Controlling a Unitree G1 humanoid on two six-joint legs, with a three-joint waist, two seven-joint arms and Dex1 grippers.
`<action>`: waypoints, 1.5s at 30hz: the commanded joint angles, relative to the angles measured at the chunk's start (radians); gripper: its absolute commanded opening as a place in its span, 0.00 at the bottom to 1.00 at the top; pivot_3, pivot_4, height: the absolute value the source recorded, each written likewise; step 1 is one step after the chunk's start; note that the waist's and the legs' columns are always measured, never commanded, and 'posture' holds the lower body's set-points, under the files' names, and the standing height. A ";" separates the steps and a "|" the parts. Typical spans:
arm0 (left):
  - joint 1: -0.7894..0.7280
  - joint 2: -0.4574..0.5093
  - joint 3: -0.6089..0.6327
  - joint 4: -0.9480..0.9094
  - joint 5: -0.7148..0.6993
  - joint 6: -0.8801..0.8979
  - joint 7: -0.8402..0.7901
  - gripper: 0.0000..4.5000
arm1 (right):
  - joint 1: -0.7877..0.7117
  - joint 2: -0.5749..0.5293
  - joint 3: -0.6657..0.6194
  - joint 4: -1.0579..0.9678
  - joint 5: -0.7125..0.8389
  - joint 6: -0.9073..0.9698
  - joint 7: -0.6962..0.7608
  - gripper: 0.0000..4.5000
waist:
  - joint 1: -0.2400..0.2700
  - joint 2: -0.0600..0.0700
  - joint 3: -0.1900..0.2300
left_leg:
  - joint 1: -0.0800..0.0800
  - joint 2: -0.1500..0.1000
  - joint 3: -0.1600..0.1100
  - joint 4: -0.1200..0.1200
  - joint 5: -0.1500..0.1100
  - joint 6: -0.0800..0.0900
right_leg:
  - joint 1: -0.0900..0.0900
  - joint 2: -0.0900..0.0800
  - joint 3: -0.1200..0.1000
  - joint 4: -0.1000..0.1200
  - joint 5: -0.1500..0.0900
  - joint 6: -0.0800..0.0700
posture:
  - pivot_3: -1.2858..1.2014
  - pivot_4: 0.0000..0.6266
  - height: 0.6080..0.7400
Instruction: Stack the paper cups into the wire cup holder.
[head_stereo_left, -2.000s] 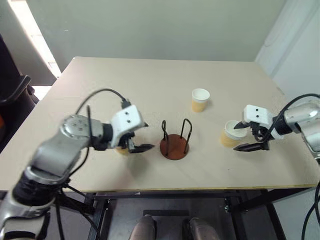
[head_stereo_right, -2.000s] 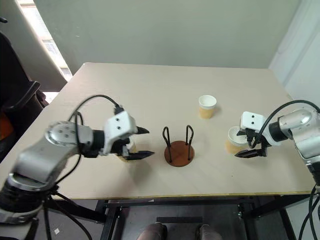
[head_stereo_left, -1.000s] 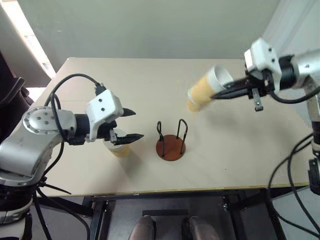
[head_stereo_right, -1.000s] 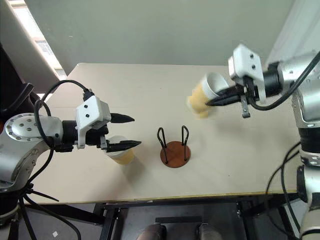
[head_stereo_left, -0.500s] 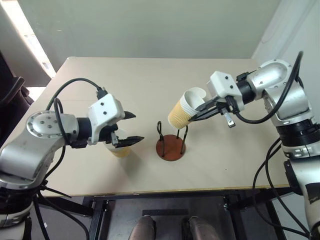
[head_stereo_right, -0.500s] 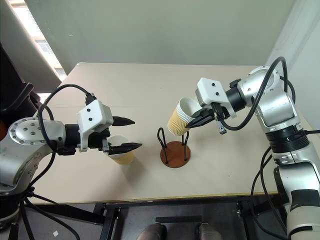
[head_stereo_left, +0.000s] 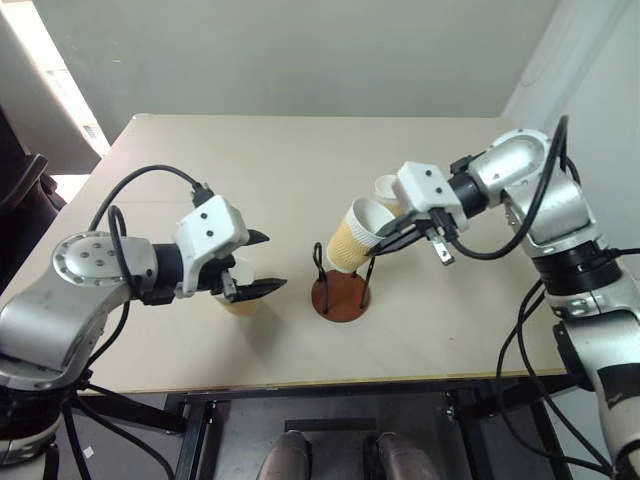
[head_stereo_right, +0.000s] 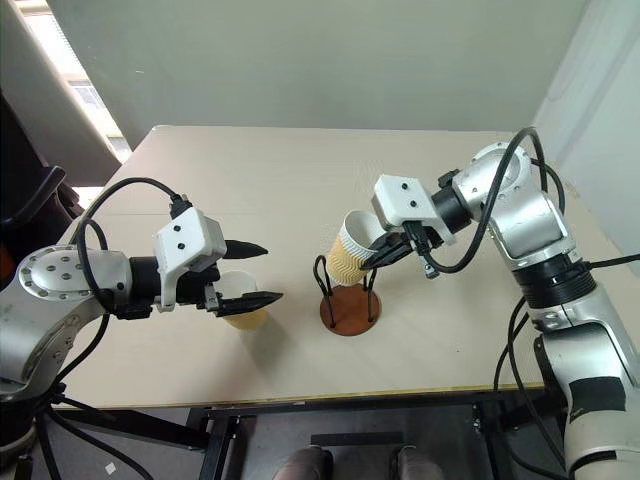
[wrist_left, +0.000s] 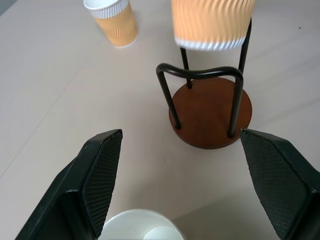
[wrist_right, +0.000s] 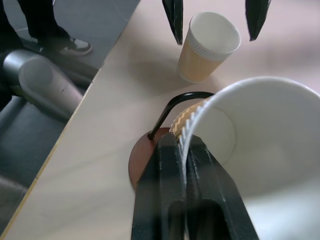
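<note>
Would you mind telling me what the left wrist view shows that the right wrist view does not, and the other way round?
The left wrist view adds the far cup, standing upright, and the whole disc base of the wire cup holder. The right wrist view adds the right gripper pinching the rim of the held cup, that cup's white inside, and a person's shoes. Both share the holder, the held cup above it, and the near cup between the fingers of the open left gripper.

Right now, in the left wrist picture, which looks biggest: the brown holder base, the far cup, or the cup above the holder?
1. brown holder base
2. cup above the holder, partly cut off
3. far cup, smallest, though it stands farther from the camera
</note>
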 joint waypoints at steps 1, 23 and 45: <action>-0.021 0.013 0.028 -0.021 -0.001 -0.005 0.014 0.90 | -0.030 0.000 -0.012 -0.009 -0.008 -0.014 -0.002 0.28 | 0.000 0.000 0.000 | 0.000 0.000 0.000 0.000 0.000 0.000 | 0.000 0.000 0.000 0.000 0.000 0.000 | 0.52 0.24 1.00; -0.280 -0.214 -0.140 0.265 0.235 -0.102 0.250 0.90 | -0.299 0.143 -0.067 0.967 -0.277 -0.336 -0.549 0.99 | 0.006 0.000 0.000 | 0.000 0.000 -0.001 -0.001 0.001 -0.002 | -0.002 -0.001 0.000 0.002 0.008 0.007 | 0.52 0.24 1.00; -0.163 -0.198 -0.037 0.071 0.219 0.043 0.280 0.90 | -0.277 0.281 -0.073 1.208 -0.447 -0.314 -0.816 0.80 | 0.007 0.001 0.000 | -0.009 0.000 0.000 0.000 -0.001 -0.005 | -0.012 -0.001 0.000 0.001 0.009 0.009 | 0.52 0.24 1.00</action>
